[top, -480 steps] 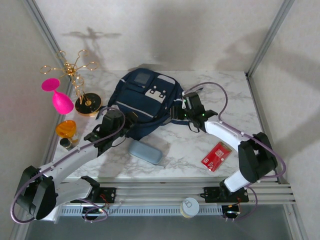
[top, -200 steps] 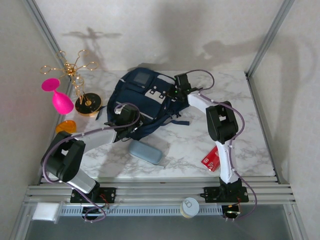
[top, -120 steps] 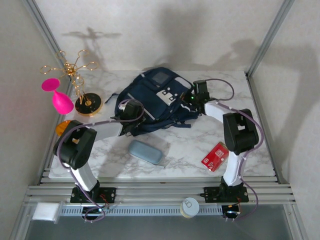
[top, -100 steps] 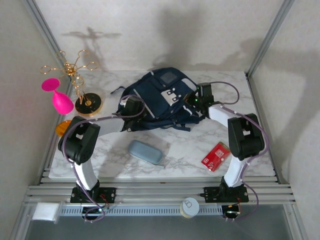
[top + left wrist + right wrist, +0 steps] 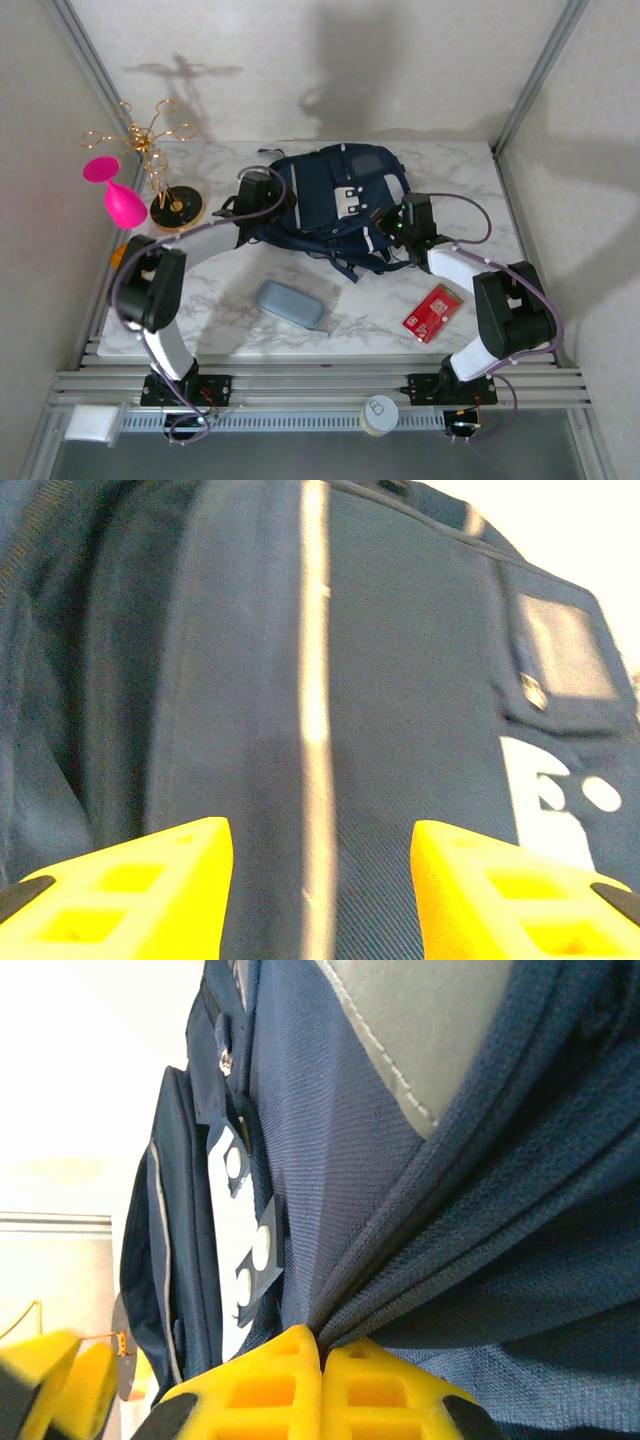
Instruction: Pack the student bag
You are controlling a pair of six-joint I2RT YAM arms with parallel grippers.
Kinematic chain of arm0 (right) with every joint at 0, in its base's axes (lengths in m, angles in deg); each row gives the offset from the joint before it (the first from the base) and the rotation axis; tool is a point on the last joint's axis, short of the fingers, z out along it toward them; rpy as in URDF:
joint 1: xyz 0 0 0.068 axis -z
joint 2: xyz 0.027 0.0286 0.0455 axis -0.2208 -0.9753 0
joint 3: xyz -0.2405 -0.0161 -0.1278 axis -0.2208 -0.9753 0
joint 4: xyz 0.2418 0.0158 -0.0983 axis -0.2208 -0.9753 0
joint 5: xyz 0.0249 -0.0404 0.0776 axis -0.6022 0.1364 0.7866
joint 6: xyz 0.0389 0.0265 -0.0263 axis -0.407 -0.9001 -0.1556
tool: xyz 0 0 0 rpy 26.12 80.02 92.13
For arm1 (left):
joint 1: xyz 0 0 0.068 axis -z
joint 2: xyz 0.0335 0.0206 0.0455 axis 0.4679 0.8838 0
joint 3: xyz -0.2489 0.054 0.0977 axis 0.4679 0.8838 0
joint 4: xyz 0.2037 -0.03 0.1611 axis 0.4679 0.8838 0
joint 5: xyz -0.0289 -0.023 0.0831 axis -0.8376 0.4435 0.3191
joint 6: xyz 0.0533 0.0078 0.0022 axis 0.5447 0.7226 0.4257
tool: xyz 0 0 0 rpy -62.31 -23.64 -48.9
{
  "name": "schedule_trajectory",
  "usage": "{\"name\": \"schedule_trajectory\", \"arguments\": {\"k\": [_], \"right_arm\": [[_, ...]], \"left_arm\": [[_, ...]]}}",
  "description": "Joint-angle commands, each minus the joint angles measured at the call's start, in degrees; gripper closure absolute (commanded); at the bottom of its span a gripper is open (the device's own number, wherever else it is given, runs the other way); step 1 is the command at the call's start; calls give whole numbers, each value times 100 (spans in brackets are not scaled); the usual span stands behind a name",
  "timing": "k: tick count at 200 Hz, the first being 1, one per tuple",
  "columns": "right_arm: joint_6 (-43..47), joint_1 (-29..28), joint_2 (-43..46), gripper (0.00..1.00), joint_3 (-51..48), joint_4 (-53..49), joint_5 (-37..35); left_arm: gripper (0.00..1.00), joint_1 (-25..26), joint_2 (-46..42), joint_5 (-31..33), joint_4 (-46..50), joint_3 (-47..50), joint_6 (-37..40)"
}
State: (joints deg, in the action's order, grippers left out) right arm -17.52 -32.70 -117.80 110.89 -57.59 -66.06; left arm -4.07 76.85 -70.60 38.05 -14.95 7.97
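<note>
— Where does the bag lie?
— The large navy-blue fabric student bag (image 5: 330,190), with white patches and a light stripe, lies on the white marble table (image 5: 480,180) between the two grippers.
— How does the right gripper (image 5: 322,1345) stand?
— Its yellow fingers are pressed together, pinching a gathered fold of the bag's cloth. The fabric fans out from their tips.
— And the left gripper (image 5: 318,830)?
— Its fingers are spread, and the bag's striped panel is right ahead of them, across the gap. I cannot tell whether the tips touch the cloth.
— Anything else nearby?
— A grey-blue oval pouch (image 5: 291,303) lies toward the arm bases and apart from the bag. A flat red packet (image 5: 433,312) lies beside the right arm.
</note>
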Motion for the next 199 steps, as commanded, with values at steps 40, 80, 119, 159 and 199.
{"name": "schedule_trajectory", "arguments": {"k": [40, 80, 119, 159, 199], "right_arm": [[-328, -299, 659, 100, -352, 1085, -222], [-24, -305, 839, 100, -563, 2375, 441], [219, -247, 865, 100, -479, 2893, 1063], [314, -205, 705, 100, -651, 3123, 1105], [451, -151, 493, 100, -724, 3391, 1248]], "left_arm": [[54, 1800, -499, 1072, 1440, -345, 1666], [52, 2125, -107, 1402, 1921, -817, 1903], [52, 2065, 46, 1723, 2064, -1167, 1630], [56, 1989, 123, 1635, 2110, -1365, 1222], [50, 1794, 125, 1469, 1883, -1297, 732]]}}
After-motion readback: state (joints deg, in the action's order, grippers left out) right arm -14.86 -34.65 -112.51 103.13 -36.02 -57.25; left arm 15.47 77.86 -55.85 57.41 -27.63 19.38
